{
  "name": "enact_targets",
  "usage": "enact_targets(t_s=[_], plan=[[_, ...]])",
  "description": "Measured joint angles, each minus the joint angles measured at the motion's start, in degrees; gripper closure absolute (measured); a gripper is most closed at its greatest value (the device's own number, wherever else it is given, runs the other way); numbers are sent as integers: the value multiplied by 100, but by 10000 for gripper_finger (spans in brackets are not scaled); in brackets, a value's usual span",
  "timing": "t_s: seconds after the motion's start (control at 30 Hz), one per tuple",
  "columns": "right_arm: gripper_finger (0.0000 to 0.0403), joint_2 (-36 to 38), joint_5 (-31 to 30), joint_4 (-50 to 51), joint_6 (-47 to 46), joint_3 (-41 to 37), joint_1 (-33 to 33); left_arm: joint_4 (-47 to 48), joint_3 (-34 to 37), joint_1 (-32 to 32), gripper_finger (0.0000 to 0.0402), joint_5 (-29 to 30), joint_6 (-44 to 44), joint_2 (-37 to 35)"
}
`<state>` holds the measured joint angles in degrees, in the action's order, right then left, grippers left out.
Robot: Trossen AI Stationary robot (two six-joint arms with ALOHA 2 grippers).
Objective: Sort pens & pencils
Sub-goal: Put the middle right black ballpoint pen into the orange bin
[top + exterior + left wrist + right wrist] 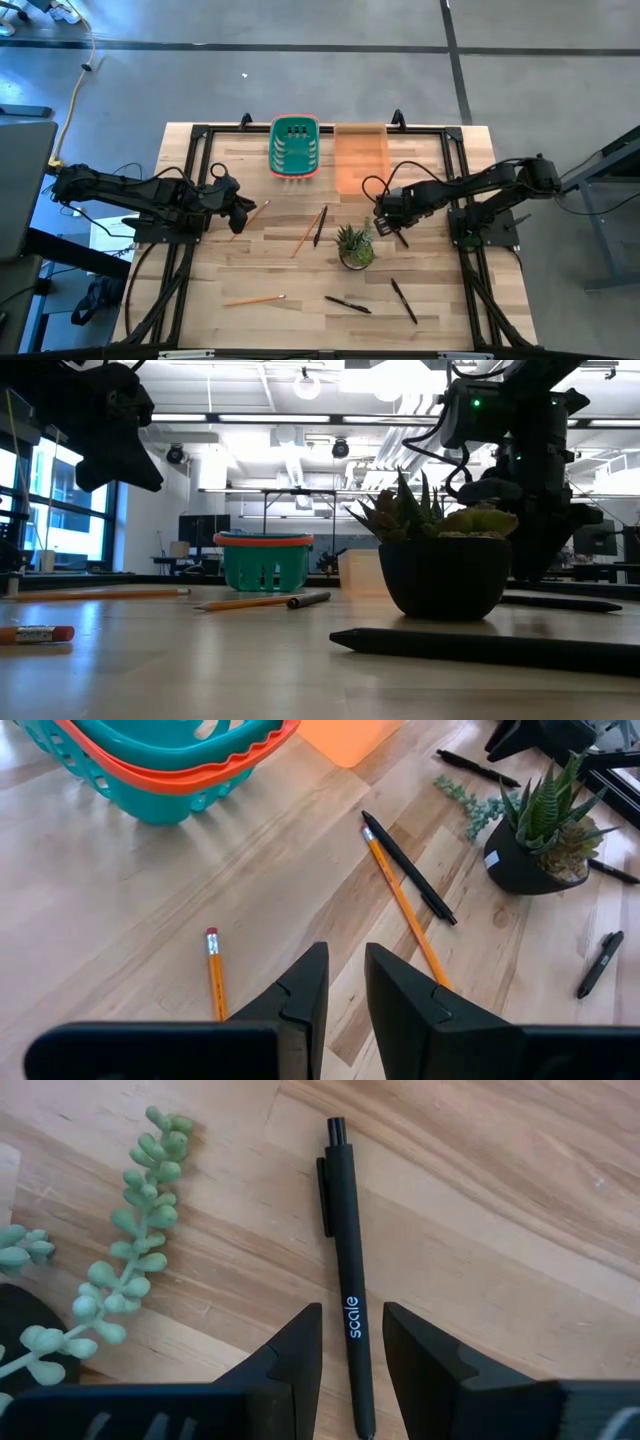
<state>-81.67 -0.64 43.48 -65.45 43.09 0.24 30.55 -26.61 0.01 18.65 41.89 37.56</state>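
We find the right gripper poised directly over a black pen that lies flat on the wooden table, just beside the potted succulent. In the right wrist view the pen's barrel runs lengthwise through the gap between the two fingers, which stand narrowly apart on either side of it; we cannot tell whether they touch the barrel. The pen's clip end extends out beyond the fingertips.

We find the left gripper above the table near a pencil, eraser end pointing away from the gripper. The fingers stand narrowly apart with nothing between them. This pencil lies just to one side of the fingertips, not in the gap.

Further out from the left gripper, a second pencil and a second pen lie side by side, nearly parallel, near the table's middle. In the high view we locate a third pencil near the front edge on the left side, and two more pens near the front edge, in front of the succulent.

At the back of the table stand a teal basket with an orange rim and, just beside it, an orange bin. We see no pens or pencils in the bin; the basket's contents cannot be determined.
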Motion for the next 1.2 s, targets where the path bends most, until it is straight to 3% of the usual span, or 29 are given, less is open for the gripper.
enact_targets(t_s=[1.2], plan=[[305, -284, 151, -107, 256, 0, -63, -61, 2, 0, 344, 13, 39, 2]])
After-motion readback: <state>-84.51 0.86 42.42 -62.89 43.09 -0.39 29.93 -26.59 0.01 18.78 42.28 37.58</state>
